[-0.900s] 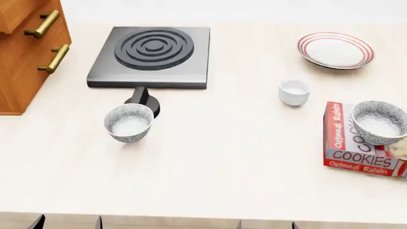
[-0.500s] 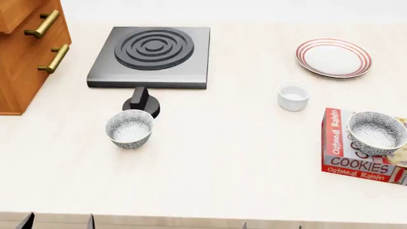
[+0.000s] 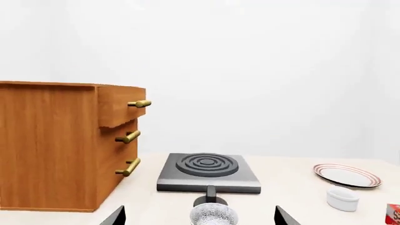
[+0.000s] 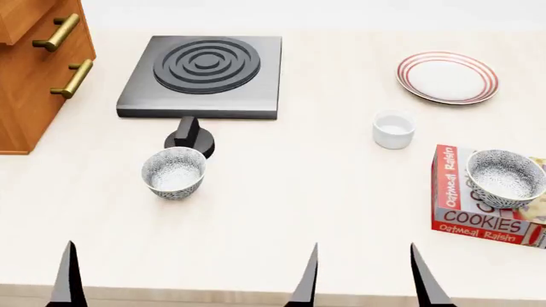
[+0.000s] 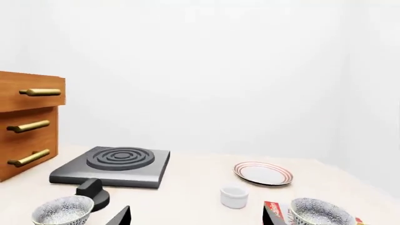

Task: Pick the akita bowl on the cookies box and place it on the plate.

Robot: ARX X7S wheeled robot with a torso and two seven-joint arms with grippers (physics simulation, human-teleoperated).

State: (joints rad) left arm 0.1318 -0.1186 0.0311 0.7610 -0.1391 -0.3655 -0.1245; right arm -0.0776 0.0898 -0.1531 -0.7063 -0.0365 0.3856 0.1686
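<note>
Two speckled bowls sit on this tabletop [image 4: 282, 211], and that is my first worry: the akita bowl [image 4: 505, 178] I want rests on the cookies box [image 4: 465, 208] at the right edge of the head view, while a near twin [image 4: 174, 171] stands on the bare tabletop just in front of the black knob [image 4: 191, 135] of the burner [image 4: 203, 75]. If I reach for the wrong one, the whole pick is wasted. Both my arms hang low at the near edge; my right gripper [image 4: 362, 275] shows two dark finger tips well apart, so it is released and grasping nothing, and my left gripper shows only one tip [image 4: 66, 275] in the head view, though its wrist view shows two tips spread wide with nothing between them. I judge the right arm the natural one, since the box lies on its side. The bowl sits toward the box's far right part, so a sideways nudge from my fingers could slide it off, or shift the light carton under it. The white cup [image 4: 393, 128] stands between the box and the plate [image 4: 447, 77], so a low carry could clip it; I should lift well clear before crossing
</note>
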